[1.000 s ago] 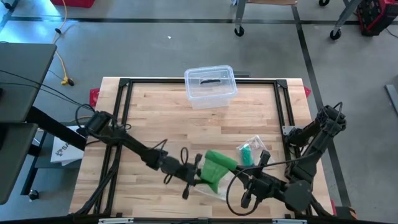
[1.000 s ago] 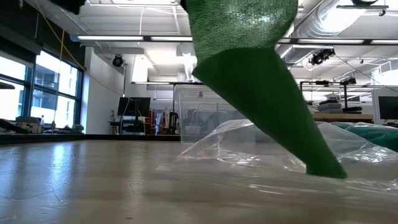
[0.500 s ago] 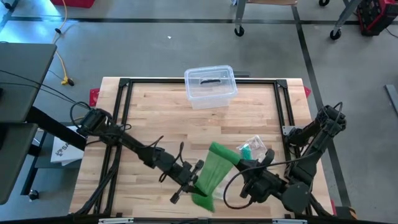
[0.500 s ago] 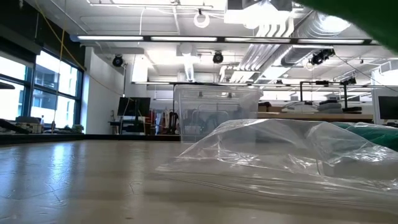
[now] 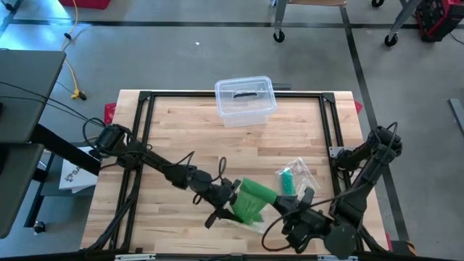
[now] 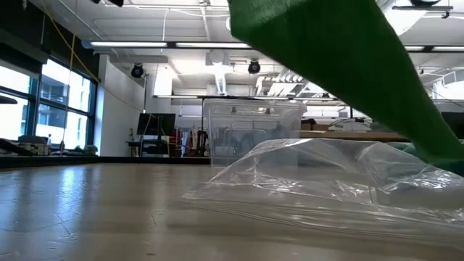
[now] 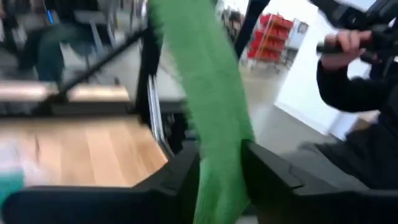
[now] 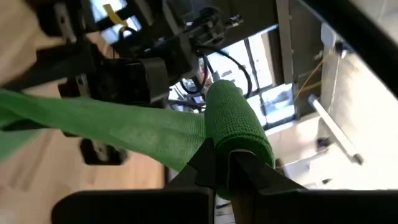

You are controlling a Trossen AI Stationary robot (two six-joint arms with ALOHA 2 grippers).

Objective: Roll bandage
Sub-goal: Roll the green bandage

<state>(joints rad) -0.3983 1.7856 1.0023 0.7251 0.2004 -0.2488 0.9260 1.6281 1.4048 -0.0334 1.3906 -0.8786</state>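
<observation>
Two grippers: I have both raised well above the near edge of the table, around 6 o'clock in the high view, facing each other across the green bandage point(image 5: 254, 201).
Left gripper point(image 5: 230, 201): fingers point(image 7: 180, 171) stand a little apart with the flat strip passing between them; I cannot tell whether they pinch it.
Right gripper point(image 5: 283, 211): closed tight on the rolled end, the fingers point(image 8: 208, 163) pressed on the roll.
Bandage: lifted off the wood between the two grippers, running from the roll at the right gripper toward 9 o'clock to the left one; in the low view it crosses the top as a slanted green band.
Plastic bag point(image 6: 319, 177): clear and crumpled, lying on the table under the strip.
Small packet point(image 5: 292, 176): clear wrap with something teal inside, near the right gripper toward 12 o'clock.
Clear lidded box point(image 5: 245, 100): at the far edge, 12 o'clock, well apart from the rest.
Table point(image 5: 181, 138): pale wood planks inside a black frame.
</observation>
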